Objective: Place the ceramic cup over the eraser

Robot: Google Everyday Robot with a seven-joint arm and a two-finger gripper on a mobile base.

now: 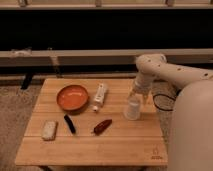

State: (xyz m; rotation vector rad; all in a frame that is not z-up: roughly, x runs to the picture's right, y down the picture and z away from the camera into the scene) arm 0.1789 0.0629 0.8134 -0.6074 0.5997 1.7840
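Observation:
The ceramic cup (132,108) is a small whitish cylinder standing upright on the right part of the wooden table (120,147). My gripper (136,95) hangs just above the cup's rim, slightly to its right, at the end of the white arm that comes in from the right. The eraser (69,124) is a slim black bar lying on the left part of the table, well apart from the cup and the gripper.
An orange bowl (72,97) stands at the back left, with a white tube-shaped bottle (100,96) beside it. A dark red pepper-shaped object (102,126) lies between the eraser and the cup. A whitish block (49,129) lies at the left front. A black cable (161,102) lies beyond the right edge.

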